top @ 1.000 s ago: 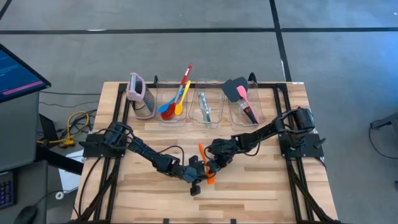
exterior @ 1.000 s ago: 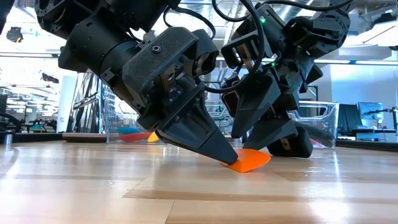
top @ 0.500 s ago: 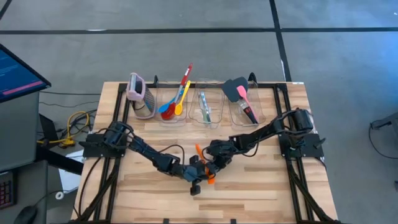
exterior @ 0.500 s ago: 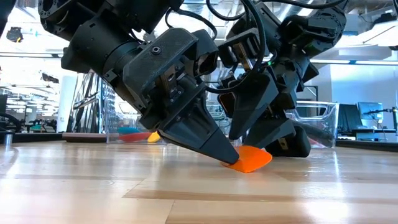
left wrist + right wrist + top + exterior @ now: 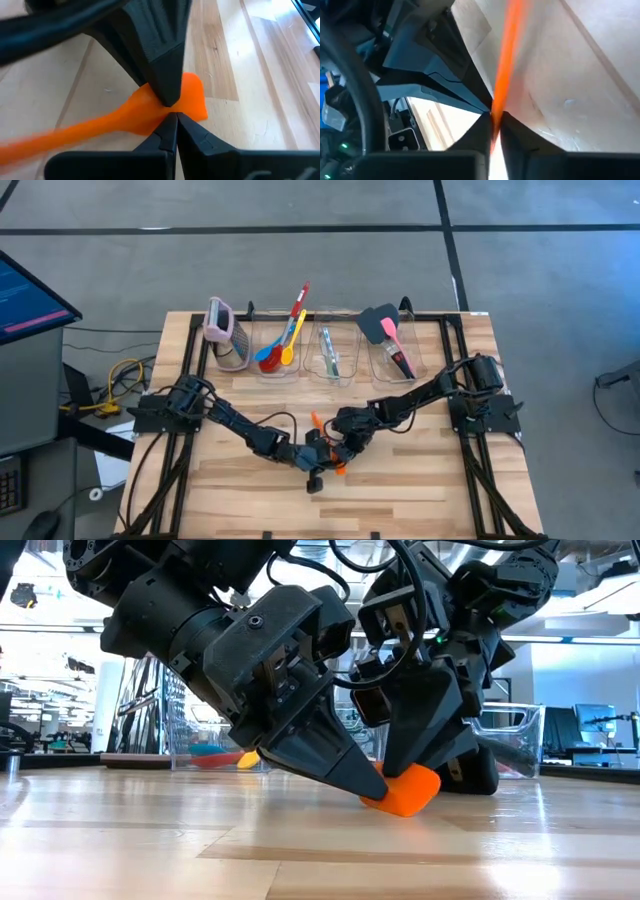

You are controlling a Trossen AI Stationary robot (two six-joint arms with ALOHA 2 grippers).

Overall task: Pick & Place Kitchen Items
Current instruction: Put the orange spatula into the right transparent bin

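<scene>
Flat orange plastic spatula (image 5: pixel 402 791) now raised at blade edge, tilted off wooden table (image 5: pixel 120 840) (earlier lying flatter). Right gripper (image 5: pixel 495 120) fingers narrowed from wider gap, blade pinched between them. Left gripper (image 5: pixel 172 116) fingers pressed together, unchanged, tips touching blade from beside.

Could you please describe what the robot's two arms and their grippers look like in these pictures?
Both arms are matte black, built of blocky jointed segments, with black cables looping alongside them. The left gripper ends in wedge-shaped black fingers tapering to a point, with a round screw on its housing. The right gripper has similar dark tapered fingers; a small green light glows on its arm.
</scene>
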